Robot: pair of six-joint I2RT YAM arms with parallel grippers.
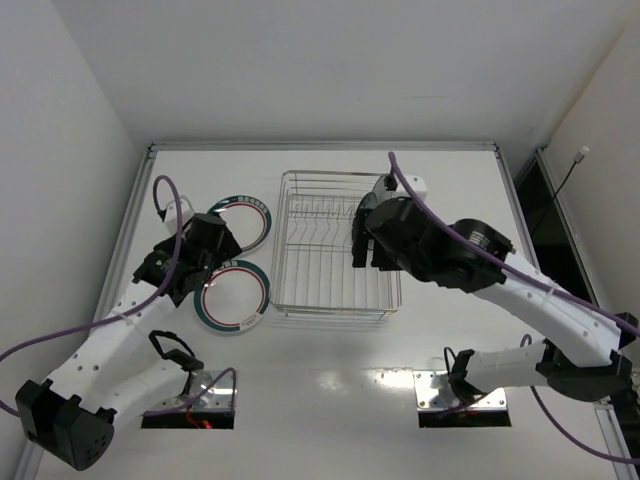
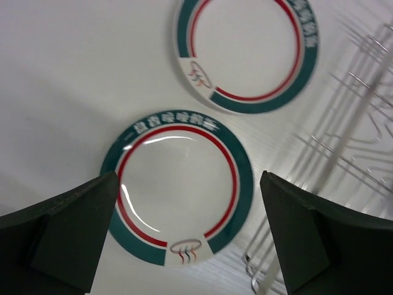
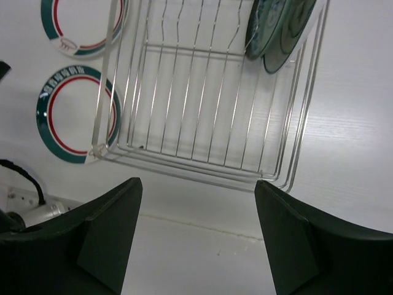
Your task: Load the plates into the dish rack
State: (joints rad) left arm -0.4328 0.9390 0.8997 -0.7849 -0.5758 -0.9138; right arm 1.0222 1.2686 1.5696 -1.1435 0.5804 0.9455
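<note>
Fingers first, from the left. My left gripper (image 2: 189,181) is spread as wide as it goes, and there is nothing between its two dark fingers (image 2: 67,236). It hangs over the nearer plate (image 2: 175,203), a white one with a dark green band and a thin red ring. That plate lies flat on the white table (image 2: 55,74). In my left wrist view it fills the gap between the fingers, and I cannot tell whether the tips touch it. Just beyond it lies the farther plate (image 2: 245,46) in the same colours, also flat on the table. The two rims are near each other but apart. Both plates sit just left of the dish rack (image 1: 330,245), and neither is inside it.

The rack is a silver wire basket standing in the middle of the table. Toward its right side, two more plates stand on edge among the prongs, leaning a little. One is the patterned teal plate (image 3: 273,18). The other is a green-banded plate (image 3: 288,46), close against it on the side toward the rack's right wall.

My right gripper (image 3: 198,184) hovers over the right part of the rack. Its fingers (image 3: 104,239) are parted a good way and grasp nothing, with only the rack's wires and the bare table showing between them.
</note>
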